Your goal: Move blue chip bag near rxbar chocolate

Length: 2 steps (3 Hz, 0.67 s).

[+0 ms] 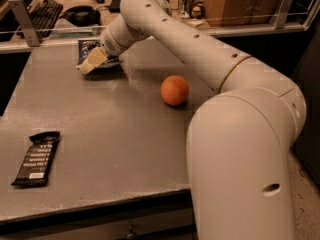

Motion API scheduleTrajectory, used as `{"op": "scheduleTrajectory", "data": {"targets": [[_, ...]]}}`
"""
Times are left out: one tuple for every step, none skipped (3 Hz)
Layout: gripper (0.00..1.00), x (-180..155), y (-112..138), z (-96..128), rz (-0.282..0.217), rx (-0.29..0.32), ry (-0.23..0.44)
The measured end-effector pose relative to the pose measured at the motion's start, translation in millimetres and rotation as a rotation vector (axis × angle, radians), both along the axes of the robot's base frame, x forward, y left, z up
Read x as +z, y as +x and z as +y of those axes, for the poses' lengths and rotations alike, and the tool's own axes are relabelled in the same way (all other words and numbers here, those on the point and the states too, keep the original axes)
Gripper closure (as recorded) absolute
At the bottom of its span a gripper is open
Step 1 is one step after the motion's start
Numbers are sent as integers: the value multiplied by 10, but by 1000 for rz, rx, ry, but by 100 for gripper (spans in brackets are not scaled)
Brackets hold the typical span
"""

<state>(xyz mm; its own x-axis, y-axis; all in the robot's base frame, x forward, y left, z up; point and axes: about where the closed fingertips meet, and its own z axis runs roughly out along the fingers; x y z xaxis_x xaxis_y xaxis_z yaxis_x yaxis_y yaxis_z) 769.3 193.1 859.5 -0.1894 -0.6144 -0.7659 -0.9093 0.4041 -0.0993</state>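
Observation:
The blue chip bag [89,49] lies at the far left of the grey table, mostly hidden under my gripper. My gripper [91,61] is down on the bag, its cream-coloured fingers [95,60] lying over the bag's front edge. The rxbar chocolate [36,158], a flat black wrapper with white text, lies near the table's front left corner, far from the bag.
An orange ball [175,90] sits mid-table to the right of the bag. My white arm [200,49] stretches across the right side of the table [110,134]. A keyboard [42,11], headphones and cans lie on the desk behind a rail.

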Motion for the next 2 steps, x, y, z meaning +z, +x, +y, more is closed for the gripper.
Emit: {"op": "scheduleTrajectory", "data": {"targets": [[46,-34,-21,43,32,6,26],[70,58,-44,42,21,8,47]]}}
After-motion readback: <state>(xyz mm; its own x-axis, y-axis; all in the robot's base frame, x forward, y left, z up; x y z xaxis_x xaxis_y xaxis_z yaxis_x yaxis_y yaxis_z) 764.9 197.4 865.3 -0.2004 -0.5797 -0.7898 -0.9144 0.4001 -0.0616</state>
